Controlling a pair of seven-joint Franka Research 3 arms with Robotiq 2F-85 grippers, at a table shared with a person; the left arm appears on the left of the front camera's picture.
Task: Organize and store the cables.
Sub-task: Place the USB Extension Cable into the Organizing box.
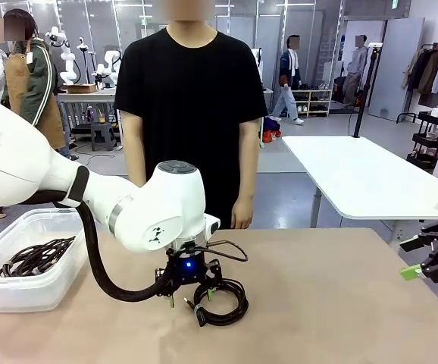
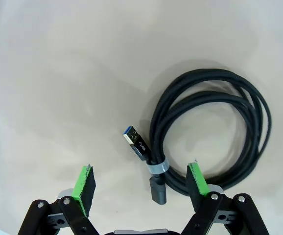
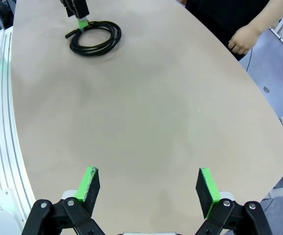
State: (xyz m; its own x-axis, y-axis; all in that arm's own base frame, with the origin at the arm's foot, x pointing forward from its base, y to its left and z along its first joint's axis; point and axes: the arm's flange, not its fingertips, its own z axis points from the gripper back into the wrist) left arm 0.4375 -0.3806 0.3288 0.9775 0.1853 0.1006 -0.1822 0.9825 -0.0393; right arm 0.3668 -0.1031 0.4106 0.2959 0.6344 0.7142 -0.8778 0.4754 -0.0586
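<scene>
A coiled black cable (image 2: 210, 132) lies flat on the tan table (image 1: 317, 303), its blue-tipped plug (image 2: 134, 142) pointing away from the coil; the left gripper (image 2: 140, 182), jaws spread, hovers directly above, holding nothing.

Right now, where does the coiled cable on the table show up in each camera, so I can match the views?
Front view: coiled cable at bottom centre, on the table under the left gripper.
Left wrist view: right of centre, its plug end lying between the open fingers.
Right wrist view: far top left.
Shared landmark: the left gripper's green pads right beside the coil.
</scene>
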